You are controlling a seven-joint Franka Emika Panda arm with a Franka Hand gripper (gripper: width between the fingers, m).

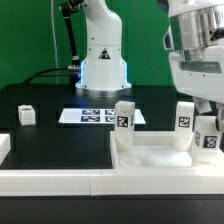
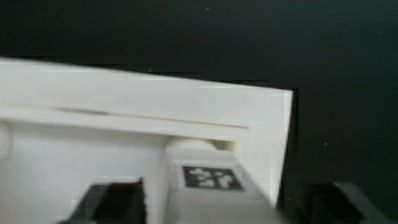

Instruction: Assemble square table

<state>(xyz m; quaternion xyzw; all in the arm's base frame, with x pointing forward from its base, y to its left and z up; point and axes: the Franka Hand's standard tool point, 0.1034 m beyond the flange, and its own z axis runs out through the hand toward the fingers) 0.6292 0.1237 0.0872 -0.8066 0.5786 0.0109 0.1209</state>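
The white square tabletop point(image 1: 150, 158) lies on the black table at the exterior view's lower right. Three white tagged legs stand upright on it: one at its far-left corner point(image 1: 123, 119), one further right point(image 1: 185, 117), and one at the far right point(image 1: 208, 137). My gripper point(image 1: 207, 125) is over that far right leg. In the wrist view the gripper point(image 2: 222, 205) straddles this leg point(image 2: 214, 180), with a gap showing between the leg and each finger, so the jaws are open. The tabletop's corner shows in the wrist view behind the leg. A fourth leg point(image 1: 26, 114) lies loose at the left.
The marker board point(image 1: 97, 116) lies in front of the robot base point(image 1: 103, 65). White border rails run along the front point(image 1: 60, 182) and left point(image 1: 4, 148) of the table.
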